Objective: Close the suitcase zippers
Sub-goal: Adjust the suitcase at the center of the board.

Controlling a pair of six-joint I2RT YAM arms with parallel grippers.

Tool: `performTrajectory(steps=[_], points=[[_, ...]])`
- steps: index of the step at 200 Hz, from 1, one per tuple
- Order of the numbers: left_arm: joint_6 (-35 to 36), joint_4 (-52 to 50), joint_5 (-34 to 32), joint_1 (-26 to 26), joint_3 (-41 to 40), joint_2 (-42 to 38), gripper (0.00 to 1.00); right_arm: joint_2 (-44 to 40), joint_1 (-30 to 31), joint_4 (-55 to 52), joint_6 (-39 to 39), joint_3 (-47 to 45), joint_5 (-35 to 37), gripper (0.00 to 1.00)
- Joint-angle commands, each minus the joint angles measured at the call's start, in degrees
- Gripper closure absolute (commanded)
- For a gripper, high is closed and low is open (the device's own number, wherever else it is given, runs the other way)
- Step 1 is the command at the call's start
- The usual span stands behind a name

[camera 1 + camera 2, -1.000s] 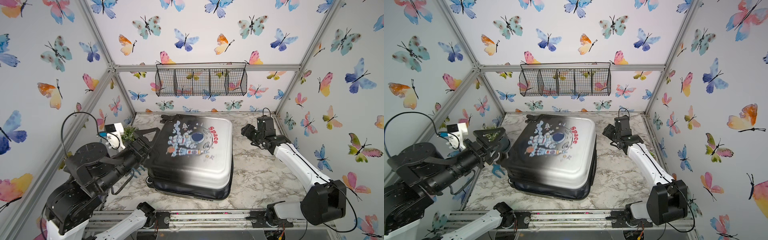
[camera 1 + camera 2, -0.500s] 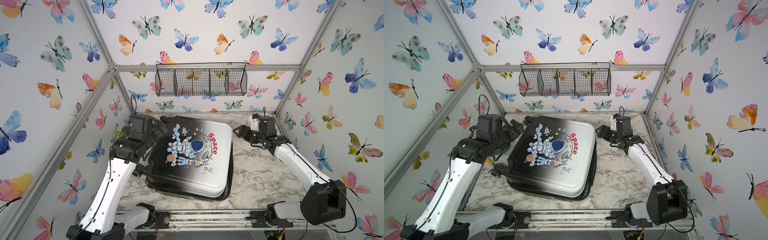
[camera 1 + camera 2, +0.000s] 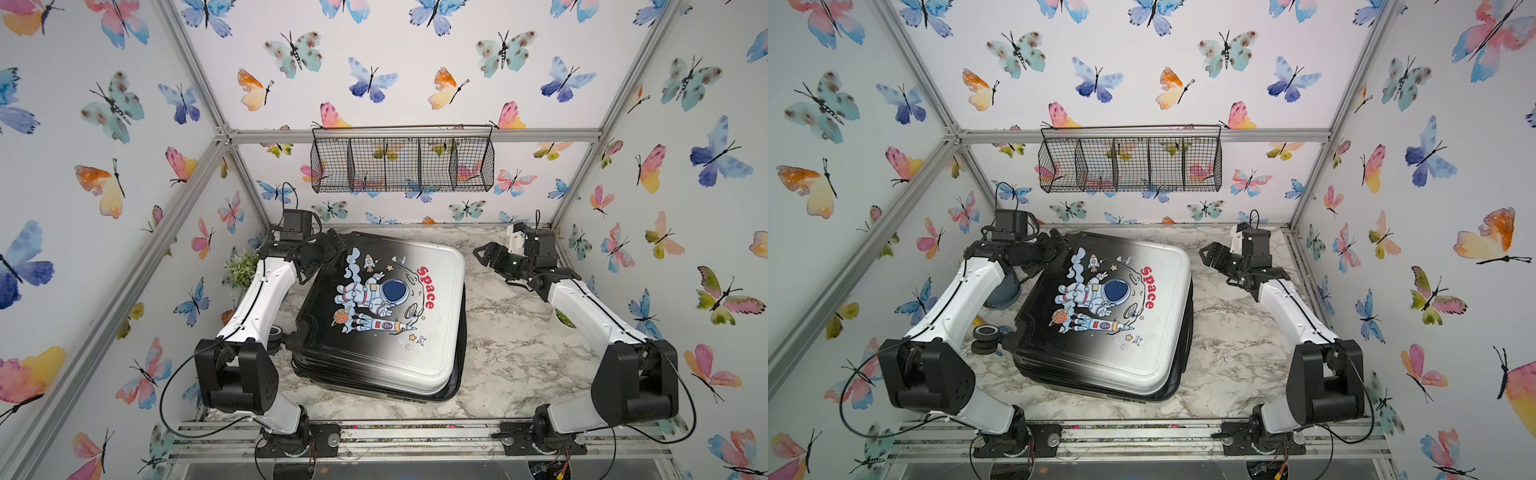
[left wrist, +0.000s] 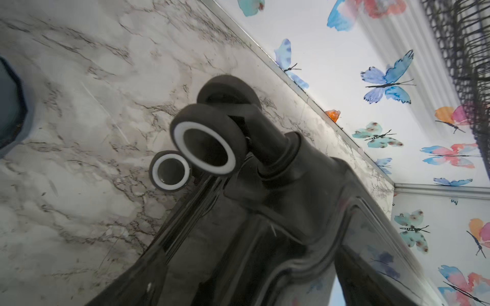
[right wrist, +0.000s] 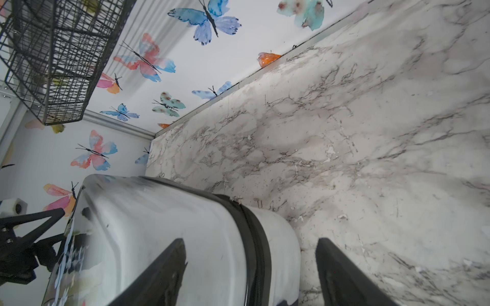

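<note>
The suitcase (image 3: 386,316) lies flat on the marble table, astronaut side up, its two shells together, in both top views (image 3: 1100,311). The black zipper band (image 5: 254,238) runs round its rim; I cannot make out the pulls. My left gripper (image 3: 328,259) is open at the case's far left corner, beside the black wheels (image 4: 206,143). The left wrist view is partly filled by the black shell and shows no fingers. My right gripper (image 3: 478,253) hangs open just off the far right corner. In its wrist view the fingers (image 5: 164,265) frame that white corner and the band.
A wire basket (image 3: 401,164) hangs on the back wall. A small green plant (image 3: 241,268) in a blue-grey pot (image 3: 1003,291) stands by the left wall. A white pot (image 3: 563,322) sits under the right arm. The cell's walls are close on both sides.
The left arm, near the camera a second ago, has swung down to the case's far left corner. The case has settled flat and turned slightly. The right gripper's fingers have spread wider.
</note>
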Motion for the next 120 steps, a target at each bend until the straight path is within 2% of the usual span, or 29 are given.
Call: performTrajectory(steps=[1,27,41,86,120], points=[[1.94,1.30,4.82,0.28,5.99,4.13,0.01,2.38,0.23,2.33,-0.86,2.40,-3.45,0.20],[1.66,0.51,7.68,0.02,11.05,9.58,0.02,5.00,0.25,0.69,-3.66,2.66,-4.95,0.20],[2.14,-0.06,8.88,-0.99,13.02,12.09,0.02,5.13,0.40,1.42,-4.42,1.89,-8.30,0.22],[2.53,-0.76,10.98,-5.27,21.65,20.19,0.03,1.77,2.03,3.84,-6.58,-1.72,-16.02,0.26],[3.34,-3.35,11.84,-9.59,33.56,29.24,0.03,-3.99,3.73,3.12,-6.60,-7.01,-16.63,0.26]])
